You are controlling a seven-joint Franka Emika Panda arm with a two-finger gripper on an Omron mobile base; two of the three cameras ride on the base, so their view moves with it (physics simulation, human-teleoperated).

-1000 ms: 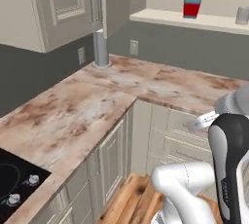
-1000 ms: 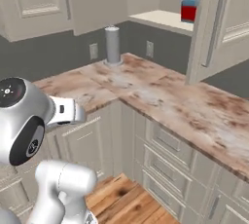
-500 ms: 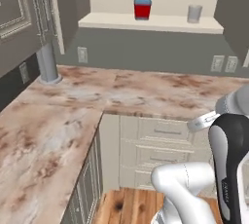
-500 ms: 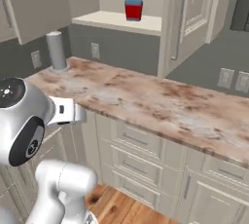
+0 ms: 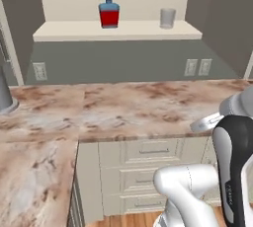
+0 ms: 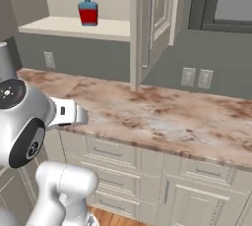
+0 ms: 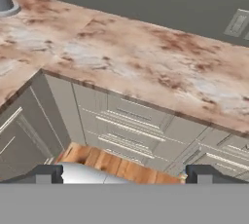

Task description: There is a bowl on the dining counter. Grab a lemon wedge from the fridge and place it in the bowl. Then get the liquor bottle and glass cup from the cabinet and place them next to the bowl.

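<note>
Base swung round: liquor bottle [image 5: 108,15] and glass cup [image 5: 168,18] now at 12 o'clock; gripper [image 7: 124,173] jaws wide, probably empty.

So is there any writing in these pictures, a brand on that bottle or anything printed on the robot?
No text can be read anywhere.
Bottle: a red label, but no lettering shows on it.
Glass: plain, no marks.
Robot arm: a faint line of marks runs down its dark part, too small and blurred to read.
Wall outlets: plain.
</note>
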